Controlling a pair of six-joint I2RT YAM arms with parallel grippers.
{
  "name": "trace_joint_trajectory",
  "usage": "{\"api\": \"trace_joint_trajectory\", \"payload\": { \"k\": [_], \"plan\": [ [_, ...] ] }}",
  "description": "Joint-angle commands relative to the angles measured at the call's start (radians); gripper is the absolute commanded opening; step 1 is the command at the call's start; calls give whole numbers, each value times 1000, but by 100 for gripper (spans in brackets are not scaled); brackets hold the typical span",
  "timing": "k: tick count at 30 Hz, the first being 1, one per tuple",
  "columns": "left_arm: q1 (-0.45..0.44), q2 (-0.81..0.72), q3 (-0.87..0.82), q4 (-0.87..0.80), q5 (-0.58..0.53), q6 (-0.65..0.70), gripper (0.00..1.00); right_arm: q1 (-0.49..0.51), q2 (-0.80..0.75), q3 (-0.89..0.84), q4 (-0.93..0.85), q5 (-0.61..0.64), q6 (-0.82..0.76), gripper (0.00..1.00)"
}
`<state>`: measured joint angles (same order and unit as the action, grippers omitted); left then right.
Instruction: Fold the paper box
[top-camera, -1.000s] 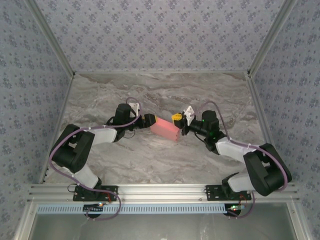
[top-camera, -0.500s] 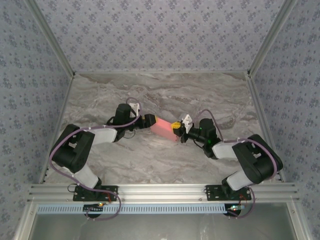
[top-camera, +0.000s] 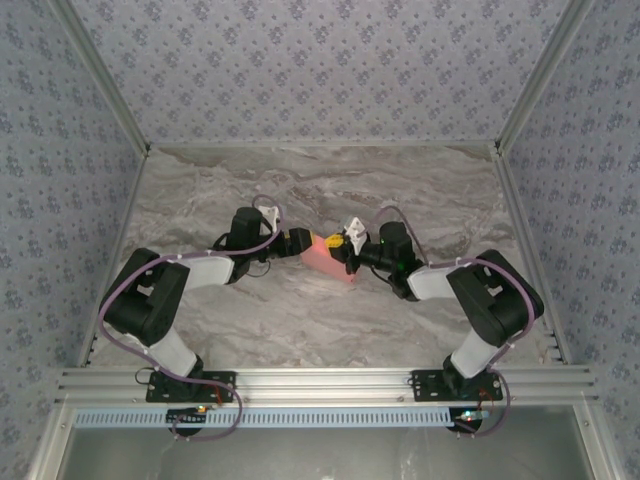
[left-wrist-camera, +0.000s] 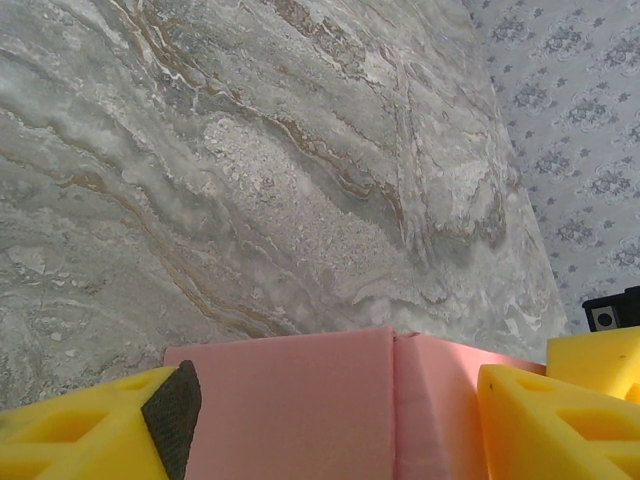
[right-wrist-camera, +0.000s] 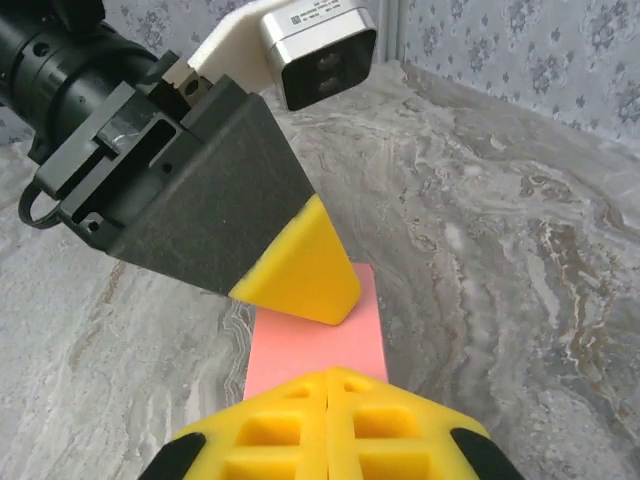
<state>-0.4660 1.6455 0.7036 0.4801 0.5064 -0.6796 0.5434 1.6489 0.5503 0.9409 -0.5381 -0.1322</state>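
- Paper box (top-camera: 328, 258) lay near the middle of the marble tabletop (top-camera: 300, 180), in the gap between my two arms, with both arms reaching inward to meet at it.
- Its long axis ran left to right and slanting a little toward the near edge, with only my left claw at a short end and my right claw's tips over the box.
- My left claw (top-camera: 308, 244) was spread wide and straddled the box's left end. In the left wrist view the pink card spanned the whole gap between the fingers, and I judged it was pinching the box across its width.
- My right claw (top-camera: 338, 243) was pressed together and carried nothing. The box lay beneath its tips, running lengthwise away from them toward the left claw.
- I could not tell whether those closed tips were touching the card or were just above it.
- Neither arm was clearly nearer. The left had the hold, so I judged the right was the one free to push along the axis.
- A seam (left-wrist-camera: 395, 400) crossed the top face between my left fingers.
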Motion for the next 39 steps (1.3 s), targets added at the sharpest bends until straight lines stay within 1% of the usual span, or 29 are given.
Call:
{"api": "trace_joint_trajectory", "payload": {
  "k": [1, 4, 8, 13, 17, 20, 23, 26, 28, 29, 30, 31, 33, 37, 39],
  "plan": [
    [16, 17, -8, -169, -45, 30, 74, -3, 49, -79, -73, 24, -49, 8],
    [20, -4, -1, -167, -30, 20, 76, -3, 61, -83, -124, 38, -88, 7],
    [37, -66, 7, -158, 15, -4, 78, -11, 81, -80, -127, 36, -95, 7],
    [44, -162, -1, -171, 3, -8, 79, -14, 105, -51, -144, 24, -93, 7],
    [44, -198, 14, -214, -10, 28, 80, -15, 120, -35, -157, 39, -79, 5],
    [44, -166, 32, -234, -9, 52, 80, -16, 122, -32, -155, 34, -74, 5],
    [43, -112, 33, -204, 4, 52, 79, -16, 123, -30, -161, 27, -69, 5],
    [46, -54, 37, -208, -52, 72, 77, -16, 125, -25, -180, 21, -73, 4],
    [58, -9, 37, -209, -69, 67, 73, -18, 122, -24, -186, 18, -71, 4],
    [66, 10, 31, -204, -69, 57, 69, -19, 120, -25, -187, 16, -69, 4],
    [71, 19, 19, -195, -72, 48, 62, -19, 118, -23, -191, 14, -69, 4],
    [73, 22, 11, -192, -76, 46, 60, -21, 117, -20, -198, 11, -69, 4],
    [75, 19, -5, -187, -90, 42, 60, -23, 110, -13, -214, 5, -73, 4],
    [75, 32, 23, -269, -116, 52, 59, -22, 91, 1, -231, -6, -75, 4],
    [75, 36, 18, -264, -118, 51, 59, -16, 56, 20, -238, -14, -62, 4]
  ]
}}
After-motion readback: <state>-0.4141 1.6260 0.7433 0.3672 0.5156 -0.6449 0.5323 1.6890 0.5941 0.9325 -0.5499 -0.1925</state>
